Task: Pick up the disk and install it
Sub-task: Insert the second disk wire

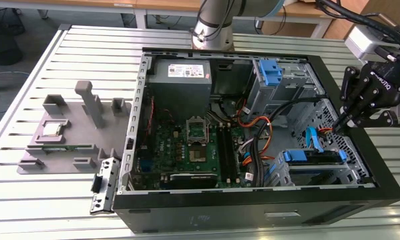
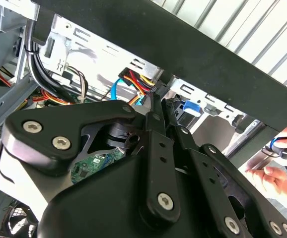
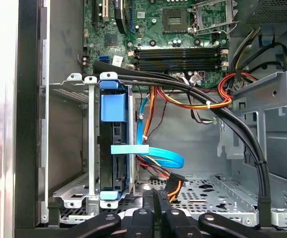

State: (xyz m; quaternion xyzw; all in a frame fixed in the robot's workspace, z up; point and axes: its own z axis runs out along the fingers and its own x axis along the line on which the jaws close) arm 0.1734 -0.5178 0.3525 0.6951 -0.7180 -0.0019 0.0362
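Black open computer case lies on a slatted metal table, one side off, motherboard exposed. Disk, in its blue carrier frame, sits on edge in the metal drive bay at the case's near corner toward the exterior view's right; only its frame and narrow edge show, so any label face is hidden. Pale blue data cable runs beside it, among orange, red and yellow wiring. Gripper, black, hangs over the case's edge at the exterior view's right, fingers closed at their tips on the black connector of the red, orange and yellow cable. Grey power supply carries a white label, print too small to read. Grey parts fixture stands on the table outside the case. Person's hand appears, partly cut off, in the second wrist view.
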